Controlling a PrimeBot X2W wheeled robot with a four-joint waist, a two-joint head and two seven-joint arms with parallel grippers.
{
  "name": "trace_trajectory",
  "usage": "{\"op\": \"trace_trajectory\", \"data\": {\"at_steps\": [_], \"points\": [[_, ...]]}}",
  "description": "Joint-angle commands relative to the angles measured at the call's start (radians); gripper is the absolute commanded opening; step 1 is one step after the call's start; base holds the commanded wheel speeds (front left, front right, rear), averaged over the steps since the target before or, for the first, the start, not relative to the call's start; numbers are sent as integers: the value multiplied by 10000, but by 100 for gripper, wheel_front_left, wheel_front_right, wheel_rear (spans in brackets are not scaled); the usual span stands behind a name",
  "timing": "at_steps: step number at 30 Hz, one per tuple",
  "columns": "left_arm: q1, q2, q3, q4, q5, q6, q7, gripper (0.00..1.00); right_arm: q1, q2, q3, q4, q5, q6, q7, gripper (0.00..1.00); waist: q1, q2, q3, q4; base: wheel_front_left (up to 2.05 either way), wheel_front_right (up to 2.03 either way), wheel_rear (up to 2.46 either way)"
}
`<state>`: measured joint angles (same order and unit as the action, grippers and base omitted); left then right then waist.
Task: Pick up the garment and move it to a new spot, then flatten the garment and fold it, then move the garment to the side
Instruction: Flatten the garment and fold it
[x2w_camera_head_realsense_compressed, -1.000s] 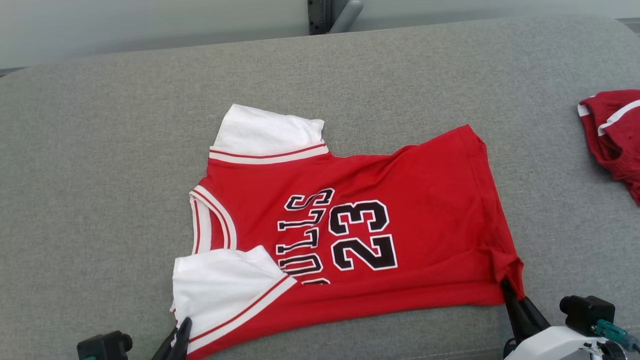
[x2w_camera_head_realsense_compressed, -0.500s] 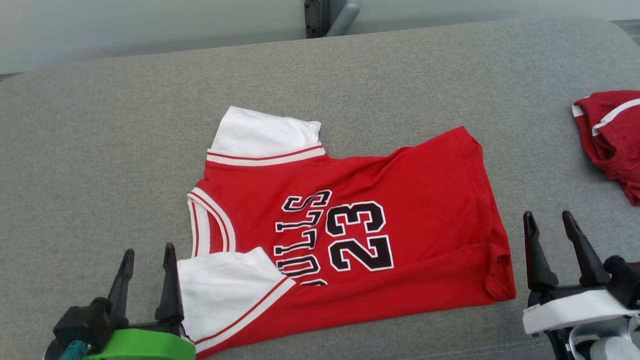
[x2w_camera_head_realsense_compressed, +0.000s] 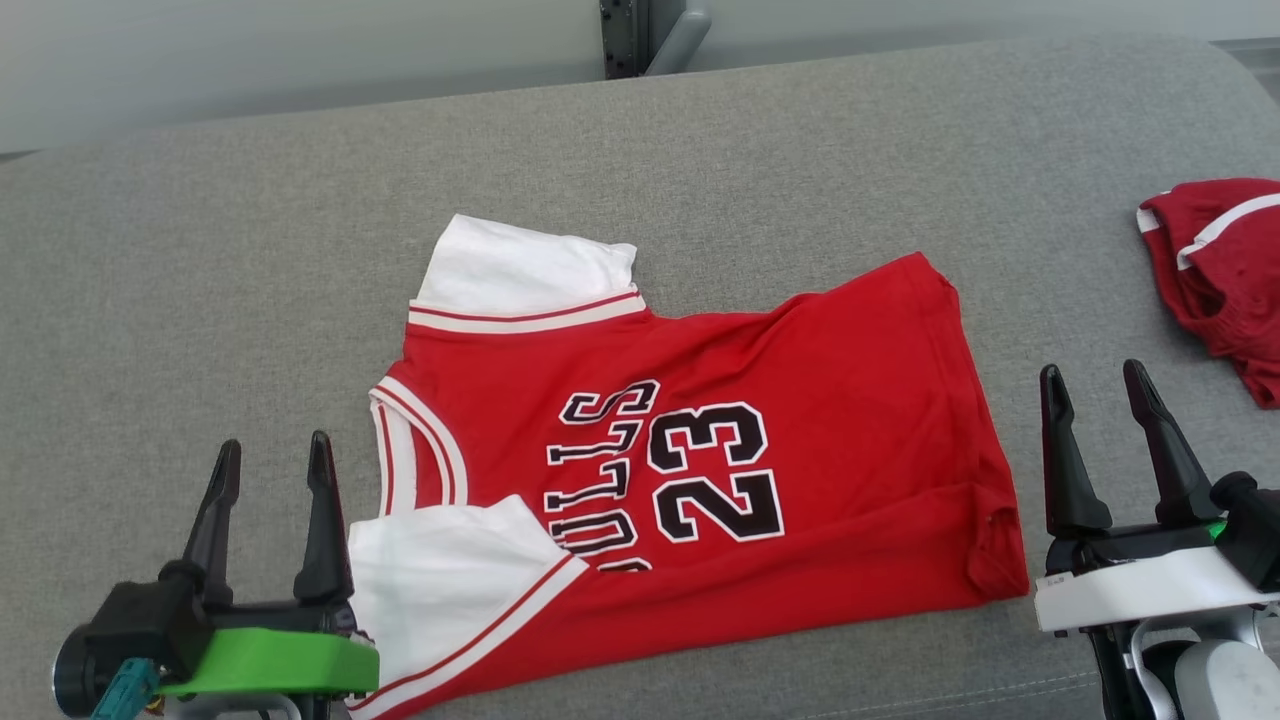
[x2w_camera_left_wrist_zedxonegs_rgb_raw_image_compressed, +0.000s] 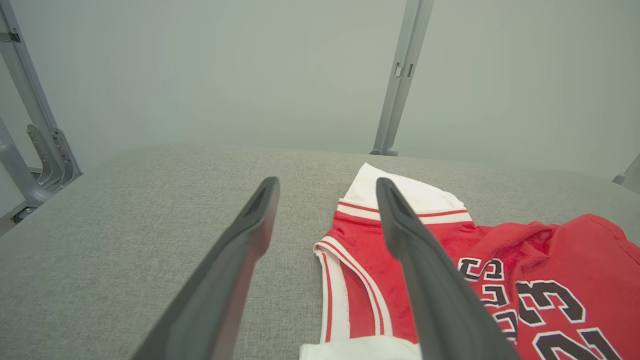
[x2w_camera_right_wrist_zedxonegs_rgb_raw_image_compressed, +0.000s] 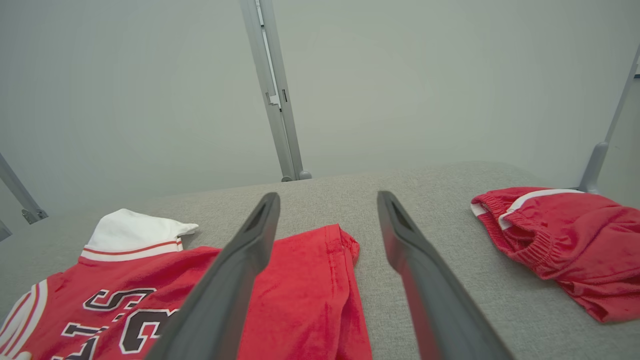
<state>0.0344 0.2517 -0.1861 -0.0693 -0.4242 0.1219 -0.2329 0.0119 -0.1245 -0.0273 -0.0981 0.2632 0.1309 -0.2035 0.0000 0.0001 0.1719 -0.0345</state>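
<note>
Garment, a red shirt with 23 on it, lies spread on the grey worktop, between the two pincers. The left pincer is just beside its white sleeve. The right pincer is just beside its bottom edge. Both pincers are wide open and hold nothing. The shirt looks placed and mostly flat, but that sleeve lies flipped over the front. I think folding it and moving it aside are not done yet.
</note>
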Motion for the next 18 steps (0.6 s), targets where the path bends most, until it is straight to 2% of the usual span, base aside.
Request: {"op": "trace_trajectory", "data": {"at_steps": [1,5,10,13,18], "points": [[-440,133,-18,-136,121,-96,-2,100,-49,29,-41,-106,16,-4,11,100,0,-1,195,50,0,0,0],[-1661,290,-289,-324,293,-438,343,100,-345,53,48,-243,17,-4,35,100,0,-1,651,-6,0,0,0],[-4316,336,-735,33,262,-1081,1286,100,-871,26,248,-354,26,-4,15,100,0,-1,1572,-274,0,0,0],[-5916,212,-969,1004,45,-1496,2015,100,-1227,27,422,-262,82,-4,-73,100,0,-1,2141,-521,0,0,0],[-7818,70,-1184,3707,-529,-2029,3243,100,-1695,133,702,0,98,-4,-236,100,0,-1,2769,-912,0,0,0]]}}
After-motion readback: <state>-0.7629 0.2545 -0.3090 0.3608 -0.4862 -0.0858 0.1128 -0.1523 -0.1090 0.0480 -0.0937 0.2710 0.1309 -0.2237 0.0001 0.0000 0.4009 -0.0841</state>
